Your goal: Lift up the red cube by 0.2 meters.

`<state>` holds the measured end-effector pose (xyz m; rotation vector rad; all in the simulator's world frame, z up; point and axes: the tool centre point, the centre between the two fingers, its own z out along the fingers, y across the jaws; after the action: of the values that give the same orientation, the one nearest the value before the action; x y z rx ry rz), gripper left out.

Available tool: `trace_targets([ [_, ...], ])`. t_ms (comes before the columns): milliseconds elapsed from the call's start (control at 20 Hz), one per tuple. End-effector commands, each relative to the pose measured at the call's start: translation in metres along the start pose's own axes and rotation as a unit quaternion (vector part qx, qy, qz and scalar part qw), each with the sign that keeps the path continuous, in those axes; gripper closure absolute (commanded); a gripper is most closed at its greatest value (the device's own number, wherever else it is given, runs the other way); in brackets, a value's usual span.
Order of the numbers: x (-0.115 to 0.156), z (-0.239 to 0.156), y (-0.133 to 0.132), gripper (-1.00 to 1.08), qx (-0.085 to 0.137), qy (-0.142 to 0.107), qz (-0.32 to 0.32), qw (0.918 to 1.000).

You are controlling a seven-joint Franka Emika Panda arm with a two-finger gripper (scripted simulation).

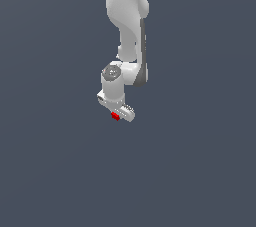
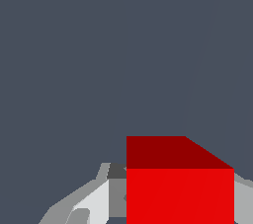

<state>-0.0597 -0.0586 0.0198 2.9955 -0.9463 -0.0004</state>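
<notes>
The red cube (image 1: pixel 115 116) is small and plain, and sits right under the white hand of my arm near the middle of the exterior view. In the wrist view the red cube (image 2: pixel 180 188) fills the space between my two grey fingers, one finger (image 2: pixel 94 203) on one side and the other at the frame's edge on the other side. My gripper (image 1: pixel 118 116) is shut on the cube, which the hand partly hides in the exterior view. Whether the cube is off the ground I cannot tell.
A plain dark grey-blue surface (image 1: pixel 200 171) lies all around the arm. The white arm's links (image 1: pixel 125 16) stand above the hand in the exterior view. No other object shows.
</notes>
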Motion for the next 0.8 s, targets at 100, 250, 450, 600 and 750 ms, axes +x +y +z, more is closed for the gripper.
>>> trace_targets([
  [100,0.000,0.000,0.000,1.08,0.000,0.000,0.000,1.0000],
  [250,0.000,0.000,0.000,1.08,0.000,0.000,0.000,1.0000],
  [450,0.000,-0.003,0.000,1.08,0.000,0.000,0.000,1.0000],
  [600,0.000,-0.010,0.000,1.08,0.000,0.000,0.000,1.0000],
  [750,-0.001,-0.022,0.000,1.08,0.000,0.000,0.000,1.0000],
])
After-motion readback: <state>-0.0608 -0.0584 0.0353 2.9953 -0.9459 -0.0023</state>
